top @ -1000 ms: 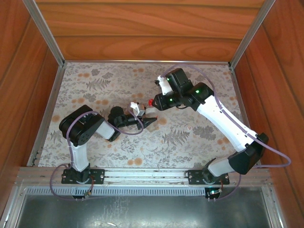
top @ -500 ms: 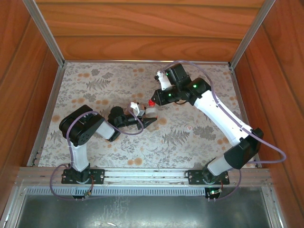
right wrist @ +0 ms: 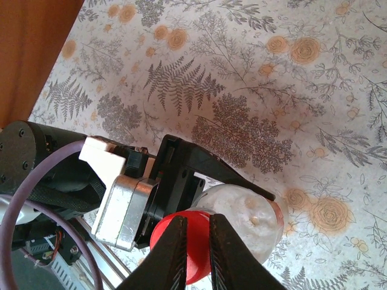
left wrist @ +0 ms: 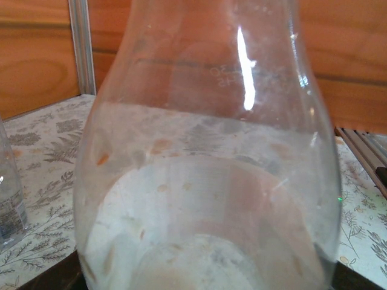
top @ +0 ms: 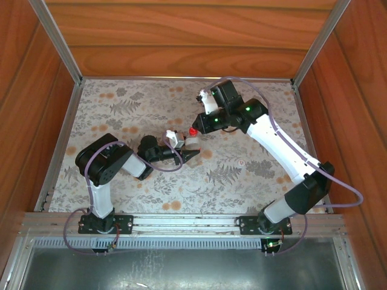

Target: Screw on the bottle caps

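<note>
My left gripper [top: 191,149] holds the clear bottle [top: 195,143], which has a red label band [right wrist: 279,212]. Seen from the left wrist, this bottle [left wrist: 205,151] stands very close, with dark fingers [left wrist: 57,279] at its base. The red cap [top: 192,131] sits at the bottle's mouth. My right gripper [right wrist: 198,219] has its fingers close together on the red cap [right wrist: 162,244], and red shows in the narrow gap. A second clear bottle [left wrist: 7,205] stands at the left edge of the left wrist view. A tiny pale round spot [top: 242,162] may be the white cap.
The patterned cloth [top: 121,115] covers the table inside wooden walls [top: 181,42] with aluminium corner posts [top: 57,42]. The right arm [top: 284,151] reaches diagonally over the right half. A metal rail [top: 181,220] runs along the near edge.
The right arm shifted only a little, keeping the red cap on the bottle's mouth. Almost nothing moved in the last half second. The left arm held still.
</note>
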Available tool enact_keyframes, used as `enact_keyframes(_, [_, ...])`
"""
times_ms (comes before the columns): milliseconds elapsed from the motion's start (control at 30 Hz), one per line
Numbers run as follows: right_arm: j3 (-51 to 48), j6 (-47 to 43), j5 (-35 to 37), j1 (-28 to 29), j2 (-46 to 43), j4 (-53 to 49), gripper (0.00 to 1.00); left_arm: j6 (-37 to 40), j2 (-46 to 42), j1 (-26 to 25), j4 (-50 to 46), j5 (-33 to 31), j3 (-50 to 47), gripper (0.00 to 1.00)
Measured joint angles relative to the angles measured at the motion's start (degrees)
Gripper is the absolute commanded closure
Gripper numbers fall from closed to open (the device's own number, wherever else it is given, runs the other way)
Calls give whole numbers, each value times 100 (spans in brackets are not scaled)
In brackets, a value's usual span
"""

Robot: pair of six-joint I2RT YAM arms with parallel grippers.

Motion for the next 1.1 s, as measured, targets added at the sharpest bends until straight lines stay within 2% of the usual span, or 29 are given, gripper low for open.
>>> enact_keyframes(467, [-664, 278, -299, 7, -553, 81, 84, -232, 31, 13, 7, -7, 39, 44])
enact_keyframes(667, [-664, 369, -256, 2, -688, 136, 69, -234, 57, 13, 15, -2, 66, 44])
enact_keyframes(1100, [-317, 369, -328, -258, -181, 372, 72, -188, 63, 17, 26, 74, 66, 44])
